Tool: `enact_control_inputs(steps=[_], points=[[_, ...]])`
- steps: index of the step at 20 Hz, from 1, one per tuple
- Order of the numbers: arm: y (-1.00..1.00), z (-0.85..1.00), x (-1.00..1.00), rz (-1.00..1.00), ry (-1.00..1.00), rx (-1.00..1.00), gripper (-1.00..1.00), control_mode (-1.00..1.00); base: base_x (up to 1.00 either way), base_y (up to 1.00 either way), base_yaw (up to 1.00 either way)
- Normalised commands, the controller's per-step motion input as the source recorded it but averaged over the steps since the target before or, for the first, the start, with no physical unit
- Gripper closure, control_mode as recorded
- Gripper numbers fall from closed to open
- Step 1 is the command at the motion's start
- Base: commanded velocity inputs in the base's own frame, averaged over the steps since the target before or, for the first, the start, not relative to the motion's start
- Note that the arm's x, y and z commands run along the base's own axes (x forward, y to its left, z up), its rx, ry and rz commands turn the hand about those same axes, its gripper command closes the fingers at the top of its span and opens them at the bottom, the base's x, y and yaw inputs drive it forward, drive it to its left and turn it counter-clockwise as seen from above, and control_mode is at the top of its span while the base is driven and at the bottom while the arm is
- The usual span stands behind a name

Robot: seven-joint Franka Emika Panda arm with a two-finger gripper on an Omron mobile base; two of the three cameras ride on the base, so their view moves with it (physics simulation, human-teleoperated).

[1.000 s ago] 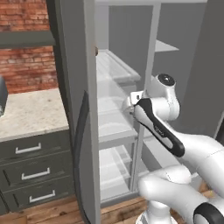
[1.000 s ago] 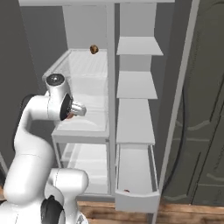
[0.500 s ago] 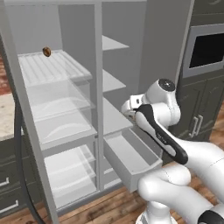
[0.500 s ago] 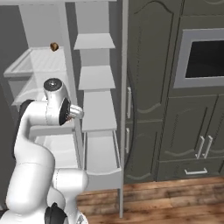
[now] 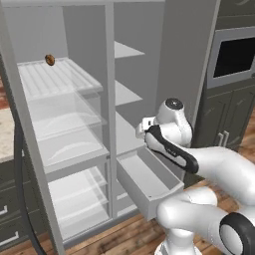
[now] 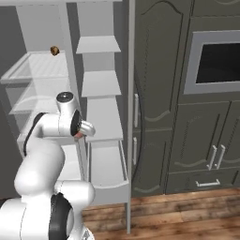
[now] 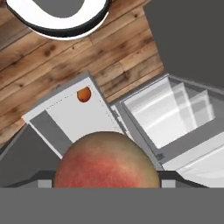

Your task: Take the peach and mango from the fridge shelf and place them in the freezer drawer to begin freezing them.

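Mango (image 7: pixel 106 161) between the jaws, above the freezer drawer (image 7: pixel 52 127).

Held mango (image 7: pixel 106 162): reddish-pink, paler yellow-tan toward the top. freezer drawer (image 7: pixel 78 119): plain light grey; small orange fruit (image 7: pixel 84 94) inside. fridge shelf (image 5: pixel 57 78), up-left of drawer: translucent white, ribbed. item (image 5: pixel 50 60) there: orange-brown, dark shading. floor (image 7: pixel 52 57) below drawer: brown wood planks.

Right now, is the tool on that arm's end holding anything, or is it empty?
The tool: closed, holding the mango.
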Motion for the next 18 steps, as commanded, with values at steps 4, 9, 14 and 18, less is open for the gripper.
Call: enact_control_inputs(steps=[4,9,14,18], points=[[0.03,-1.0,0.54,-0.19,0.19,-0.11,1.0,-1.0,0.0,0.0,0.0],[-0.01,-0.92,0.31,-0.15,0.22,-0.01,1.0,-1.0,0.0,0.0,0.0],[-0.08,-0.8,0.05,-0.09,0.22,0.0,1.0,-1.0,0.0,0.0,0.0],[-0.39,-0.34,0.17,-0.04,0.15,0.09,1.0,-1.0,0.0,0.0,0.0]])
